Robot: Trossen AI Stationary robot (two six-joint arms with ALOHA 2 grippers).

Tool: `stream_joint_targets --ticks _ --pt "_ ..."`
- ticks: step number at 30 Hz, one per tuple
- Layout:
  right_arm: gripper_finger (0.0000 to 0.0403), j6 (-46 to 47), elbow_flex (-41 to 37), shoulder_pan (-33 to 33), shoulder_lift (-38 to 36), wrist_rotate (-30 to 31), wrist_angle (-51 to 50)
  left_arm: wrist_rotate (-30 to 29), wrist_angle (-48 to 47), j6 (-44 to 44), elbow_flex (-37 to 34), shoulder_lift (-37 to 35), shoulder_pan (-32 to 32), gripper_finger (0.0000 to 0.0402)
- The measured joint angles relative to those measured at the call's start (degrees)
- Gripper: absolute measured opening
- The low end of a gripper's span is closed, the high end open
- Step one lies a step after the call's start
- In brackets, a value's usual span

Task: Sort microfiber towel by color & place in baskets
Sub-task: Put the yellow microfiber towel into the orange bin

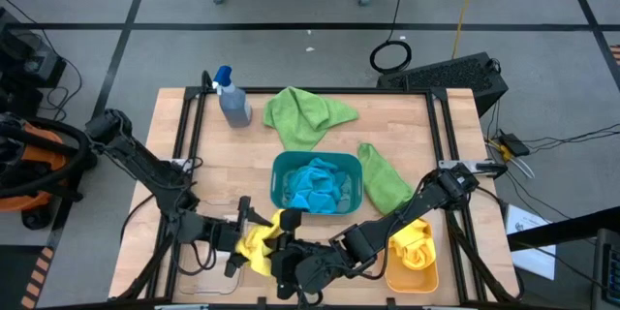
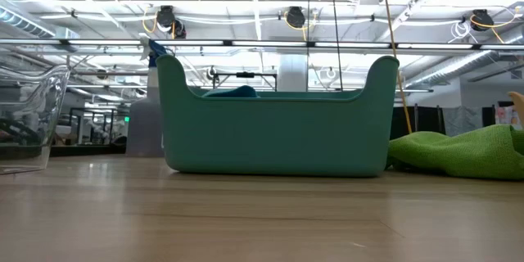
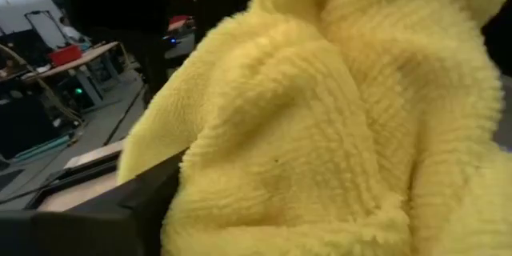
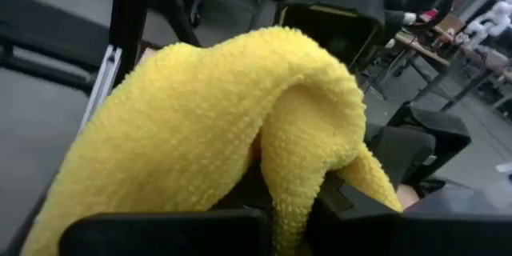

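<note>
- Fluffy yellow microfiber cloth (image 3: 336, 120), deep looped pile, soft and matt, bunched in thick folds.
- Smooth teal plastic tub (image 2: 274, 127), satin walls with a faint sheen.
- Lime green cloth (image 2: 467, 151), nubbly matt weave, slumped on pale wooden tabletop (image 2: 246, 217), whose fine grain looks smooth and lightly polished.
- Clear see-through plastic tub (image 2: 29, 119), glossy and glinting.
- Orange plastic tub (image 1: 412, 278), smooth rim.
</note>
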Motion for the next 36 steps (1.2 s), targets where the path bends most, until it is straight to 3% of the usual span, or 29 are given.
stream_joint_targets --ticks 4,11,13,20,26,32,36 --pt "0.0049 2.9 0.0 0.2 0.0 1.8 0.4 1.6 -0.3 1.5 0.6 0.0 -0.3 0.0244" --pt "0.0132 3.2 0.0 2.2 0.0 5.4 0.0 1.4 -0.5 5.6 0.9 -0.4 -2.1 0.0058" --pt "0.0153 3.7 0.0 2.7 0.0 5.7 -0.3 1.4 -0.4 5.3 0.9 -1.3 -2.1 0.0026" --pt "0.0196 8.3 0.1 4.5 -0.1 12.2 -8.0 -0.8 -1.8 3.2 0.9 -4.3 -3.9 0.0042" --pt "0.0211 16.0 0.1 5.5 -0.1 12.5 -13.2 -9.9 -3.7 6.8 1.0 -6.1 -7.2 0.0038" --pt "0.0212 10.6 0.1 5.6 -0.1 15.5 -5.2 -10.8 -5.5 9.0 0.9 -6.1 -8.7 0.0036" --pt "0.0217 1.8 0.1 5.6 -0.1 13.2 6.2 -10.8 -6.6 9.5 1.0 -6.1 -8.8 0.0035"
